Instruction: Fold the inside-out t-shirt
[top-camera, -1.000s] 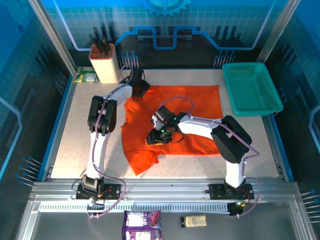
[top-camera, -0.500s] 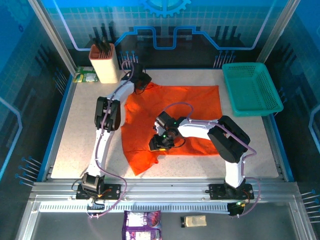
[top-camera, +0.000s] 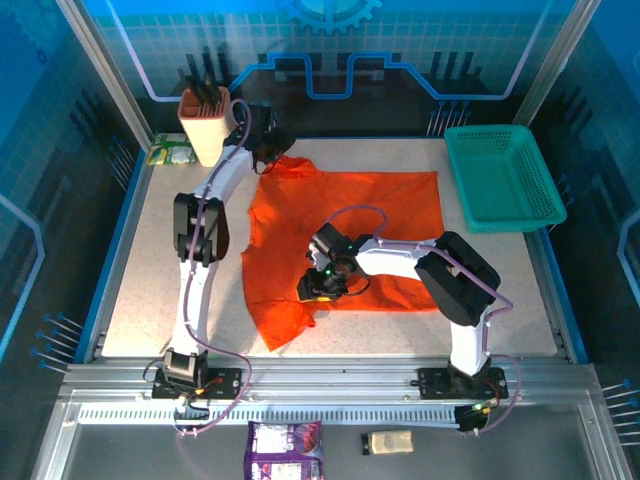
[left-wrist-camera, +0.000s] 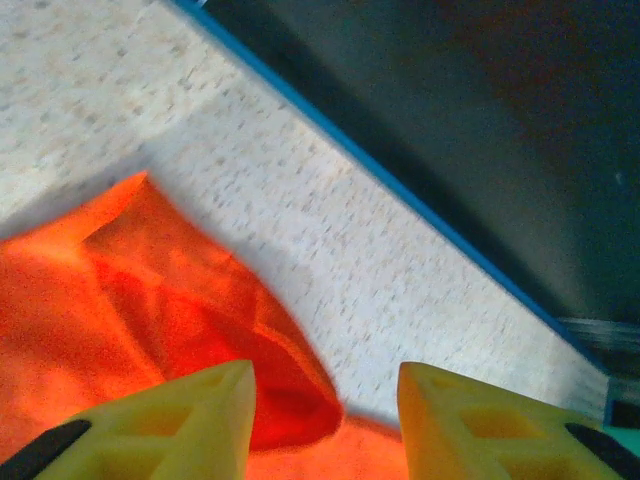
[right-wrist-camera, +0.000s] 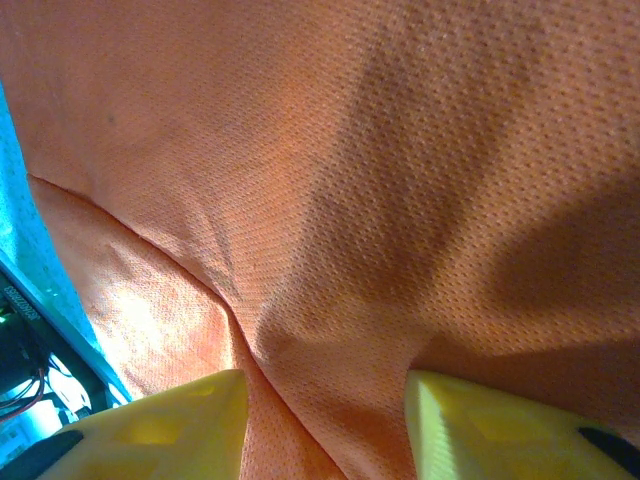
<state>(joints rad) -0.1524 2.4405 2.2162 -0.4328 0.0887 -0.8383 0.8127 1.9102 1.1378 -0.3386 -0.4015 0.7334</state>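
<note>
The plain orange-red short-sleeved cloth t-shirt (top-camera: 405, 200) lies spread in the middle of the speckled grey table (top-camera: 150, 260), with one flap trailing toward the near edge. Its far-left corner is now drawn out into a point, where half a second ago it lay rounder and nearer the middle. The left pincer (top-camera: 266, 155) has moved with that corner toward the far-left, closer to the tan knife block with dark handles (top-camera: 205, 128). In the left wrist view its yellow fingers (left-wrist-camera: 200, 410) stand parted with bare table showing in the gap, a fold of the t-shirt lies beside one finger, and nothing is clamped. The right pincer (top-camera: 317, 288) sits on the t-shirt's near-left part, unmoved since half a second ago. Its fingers (right-wrist-camera: 170, 420) are part-way closed, and creases in the cloth run together into the gap, but it pinches nothing.

The right arm covers a strip of the t-shirt. A teal-green plastic mesh basket (top-camera: 500, 180) stands at the far-right corner. A green-and-white packet (top-camera: 170, 153) is partly hidden behind the block. The printing on the purple pouch (top-camera: 285, 442) is too small to read.
</note>
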